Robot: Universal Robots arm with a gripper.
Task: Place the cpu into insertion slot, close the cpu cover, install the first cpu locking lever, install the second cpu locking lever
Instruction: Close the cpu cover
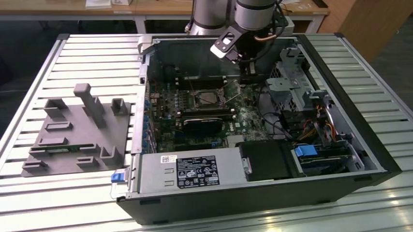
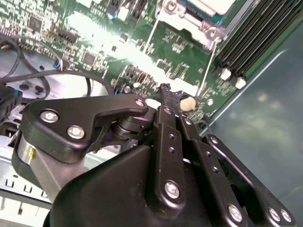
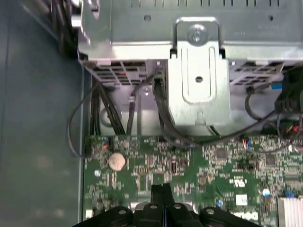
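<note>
Gripper [image 3: 162, 190] jaws were pressed shut together, low over the green board [image 3: 213, 161]. Farther off, the cpu [image 1: 208, 98] sat in the insertion slot [image 1: 191, 99], near the gripper and toward the exterior view's left of it, inside the computer case [image 1: 271, 200].

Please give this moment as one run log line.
pincer: shut | holds: nothing visible | place: low over motherboard, beside insertion slot
</note>
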